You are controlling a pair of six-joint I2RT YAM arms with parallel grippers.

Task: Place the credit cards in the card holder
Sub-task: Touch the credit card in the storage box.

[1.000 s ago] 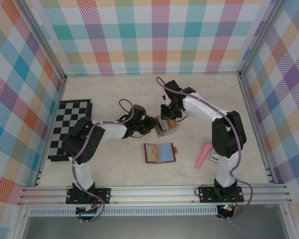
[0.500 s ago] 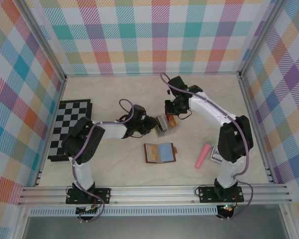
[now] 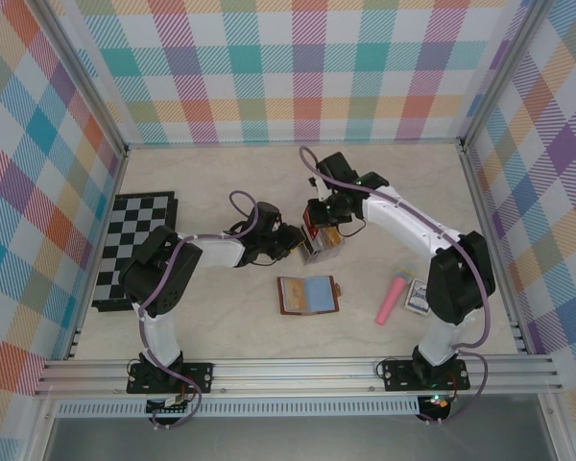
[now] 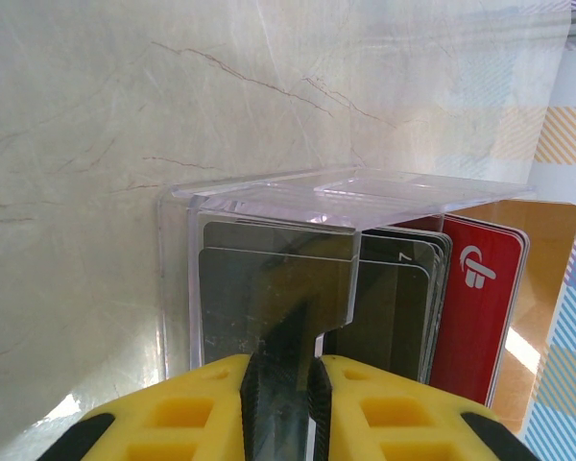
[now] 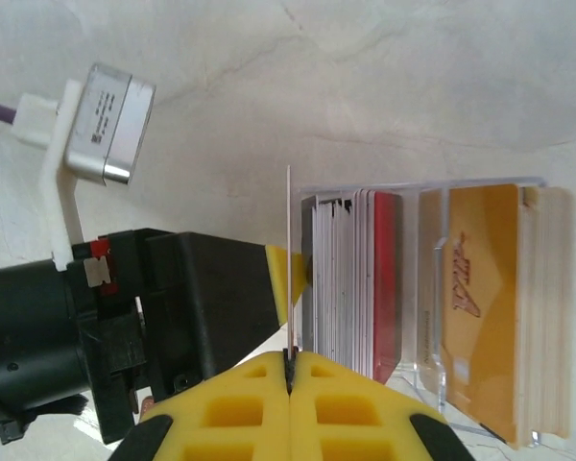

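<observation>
The brown card holder (image 3: pixel 307 295) lies open on the table, pale blue inside up, with no gripper near it. Behind it a clear plastic rack (image 3: pixel 323 242) holds the credit cards (image 5: pixel 365 279) upright: dark, whitish, red (image 4: pixel 480 298) and orange (image 5: pixel 480 307). My left gripper (image 4: pixel 280 370) is shut on the rack's near wall (image 4: pixel 269 250). My right gripper (image 5: pixel 290 357) is shut on a single thin card (image 5: pixel 289 250), seen edge-on, standing just outside the rack's left end beside the left fingertip (image 5: pixel 290 274). From above, the right gripper (image 3: pixel 316 220) hovers over the rack.
A black-and-white chessboard (image 3: pixel 134 245) lies at the left. A pink tube (image 3: pixel 392 300) and a small flat item (image 3: pixel 418 296) lie right of the card holder. Checked walls enclose the pale table (image 3: pixel 221 307).
The right wrist swung away to the right half a second ago and has come back left over the rack's left end. The left arm and the rack have not moved.
</observation>
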